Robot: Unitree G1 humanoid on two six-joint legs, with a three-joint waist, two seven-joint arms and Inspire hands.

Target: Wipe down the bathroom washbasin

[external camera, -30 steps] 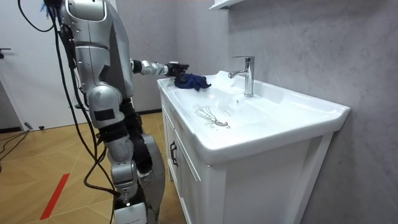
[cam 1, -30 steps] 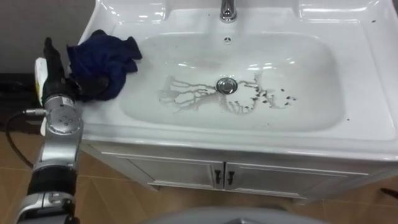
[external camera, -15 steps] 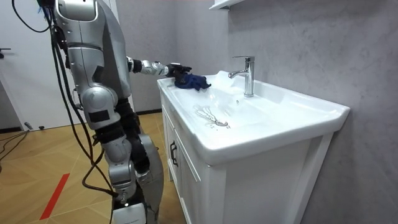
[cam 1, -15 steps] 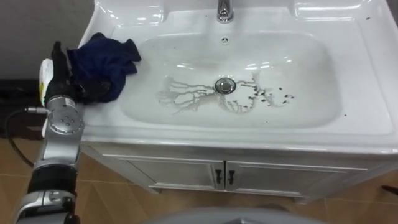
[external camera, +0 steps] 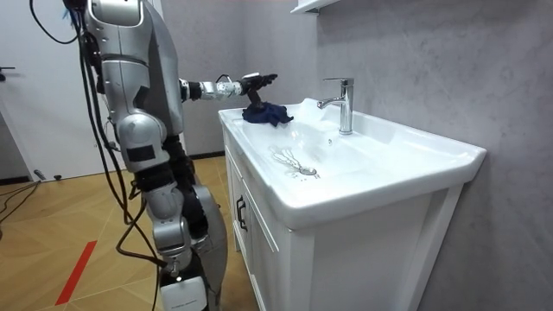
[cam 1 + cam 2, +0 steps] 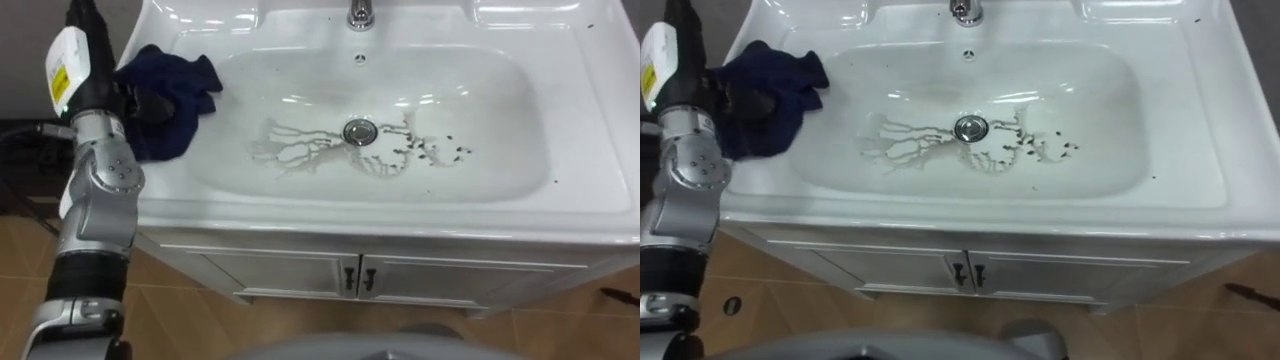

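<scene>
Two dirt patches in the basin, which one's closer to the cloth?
The pale branching streaks left of the drain, on the dark blue cloth side; the dark specks lie right of the drain.

1. the cloth (image 6: 175,85) lies on the basin (image 6: 590,130) rim, at its back left corner.
2. the left hand (image 6: 140,102) is on the cloth's left part, fingers stretched out straight above it, only the thumb pointing down.
3. the tap (image 6: 360,12) stands behind the drain (image 6: 358,131).
4. dirt specks (image 6: 440,152) lie right of the drain.
5. cabinet doors (image 6: 290,272) sit below the basin's front.
</scene>
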